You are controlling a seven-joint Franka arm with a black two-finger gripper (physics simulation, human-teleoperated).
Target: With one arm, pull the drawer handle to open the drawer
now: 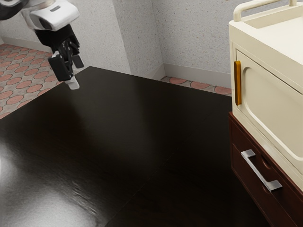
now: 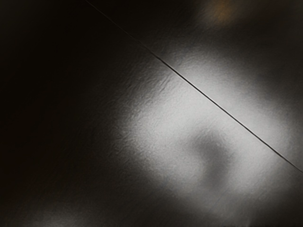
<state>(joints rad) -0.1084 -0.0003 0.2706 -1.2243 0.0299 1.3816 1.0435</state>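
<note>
A glossy black tabletop (image 1: 128, 127) is spreading across the scene and reaching up to the cabinet's front, while speckled pale walls (image 1: 194, 38) are rising behind. In the wrist view, a bright glare (image 2: 184, 118) is lighting the black surface, and a thin dark seam (image 2: 199, 90) is running through it.

The cabinet (image 1: 270, 75) is standing at the exterior view's right, its cream upper body resting on a dark red-brown lower section. Floor tiles (image 1: 28, 78) in pink and gray are showing well apart from the cabinet, toward the exterior view's left, with more of them peeking out just beside it, past the tabletop's edge.

The drawer (image 1: 246, 179) is sitting in the cabinet's lower section, its front lying closed and flush. My white and black arm (image 1: 64, 16) is coming in from the exterior view's upper left, well apart from the cabinet. My gripper (image 1: 72, 81) is pointing downward at the end of it, also well apart from the cabinet and touching no part of it; I am finding that I cannot tell whether my fingers are standing apart or together.

The silver handle (image 1: 261, 174), the one for pulling, is spanning the drawer's front, low on the cabinet. A smaller amber handle (image 1: 238, 82) is standing upright on the cabinet's cream door, above the drawer.
</note>
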